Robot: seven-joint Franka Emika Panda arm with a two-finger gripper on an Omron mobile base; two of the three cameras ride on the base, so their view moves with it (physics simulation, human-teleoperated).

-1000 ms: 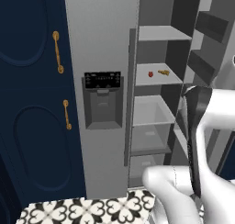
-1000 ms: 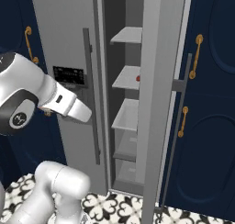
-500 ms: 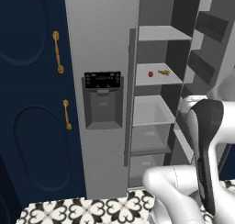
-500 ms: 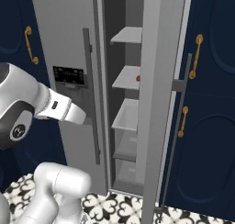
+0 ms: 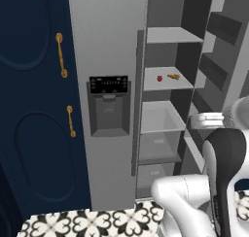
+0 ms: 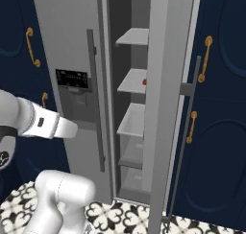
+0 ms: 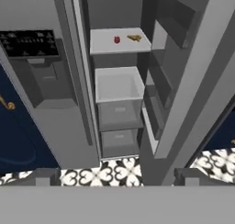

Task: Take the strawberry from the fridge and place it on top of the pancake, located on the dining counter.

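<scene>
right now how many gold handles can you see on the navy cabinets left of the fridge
2 in the left base view: an upper handle and a lower handle, one above the other on the navy doors beside the fridge. Others may be out of frame.

The white arm rises from the base and folds at a dark elbow, its forearm reaching toward 3 o'clock in the right base view. The pincer (image 7: pixel 117 176) stands wide open and empty, one fingertip (image 7: pixel 42 176) at 7 o'clock, the other at 5 o'clock.

Fridge (image 5: pixel 109 46) right door (image 6: pixel 166 108) swung open; shelf (image 7: pixel 120 44) reachable between door edges.
</scene>
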